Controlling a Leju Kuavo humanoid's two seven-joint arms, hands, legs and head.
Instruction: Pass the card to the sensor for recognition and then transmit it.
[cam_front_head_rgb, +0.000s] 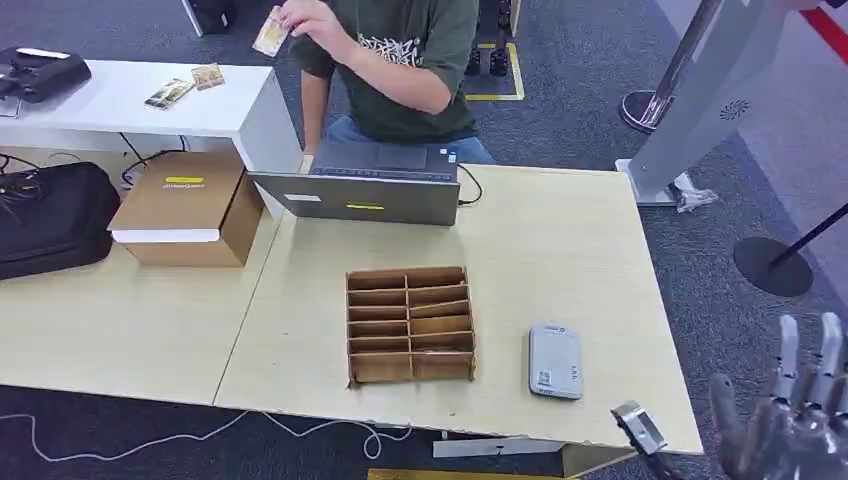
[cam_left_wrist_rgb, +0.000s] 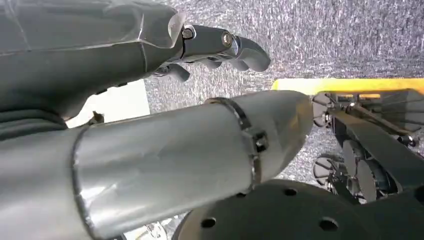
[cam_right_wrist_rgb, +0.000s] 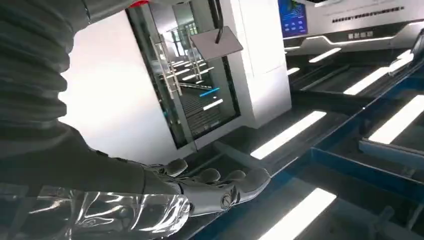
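A person behind the laptop holds a card (cam_front_head_rgb: 270, 32) up at the far left, well away from both of my hands. The grey card sensor (cam_front_head_rgb: 555, 361) lies flat near the table's front right edge. My right hand (cam_front_head_rgb: 790, 415) is raised off the table's front right corner, to the right of the sensor, fingers spread and pointing up, with nothing in it. In the right wrist view that hand (cam_right_wrist_rgb: 210, 187) is stretched out flat and empty. My left hand (cam_left_wrist_rgb: 220, 47) hangs over the grey carpet with its fingers loosely extended, holding nothing.
A cardboard divider rack (cam_front_head_rgb: 410, 323) stands mid-table, left of the sensor. A grey laptop (cam_front_head_rgb: 365, 185) sits at the far edge. On the left are a cardboard box (cam_front_head_rgb: 185, 205) and a black bag (cam_front_head_rgb: 50, 215). More cards (cam_front_head_rgb: 170, 93) lie on a white side table (cam_front_head_rgb: 120, 110).
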